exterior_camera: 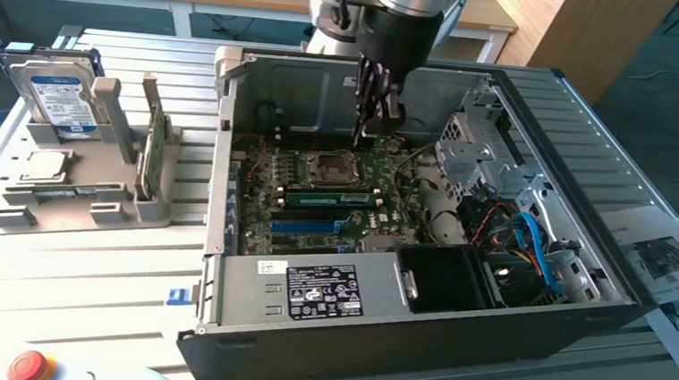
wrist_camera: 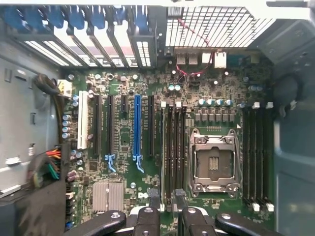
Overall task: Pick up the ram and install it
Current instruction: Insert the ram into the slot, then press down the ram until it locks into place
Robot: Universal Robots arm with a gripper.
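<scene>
The ram (exterior_camera: 329, 196) is seen standing on edge in a slot of the motherboard (exterior_camera: 260, 210), just beside the processor socket (exterior_camera: 329, 165), inside the computer case (exterior_camera: 275, 82). The end effector (exterior_camera: 374, 130) is held above it, fingers partly open, with nothing gripped. Pick-up and placement are judged done. Whether the stick is fully latched cannot be told.

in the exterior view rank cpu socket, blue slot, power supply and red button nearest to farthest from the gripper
1. CPU socket, beside the gripper, on the board.
2. Blue slot, mid-board.
3. Power supply, near end of the case.
4. Red button, outside the case, exterior view's lower left.
</scene>
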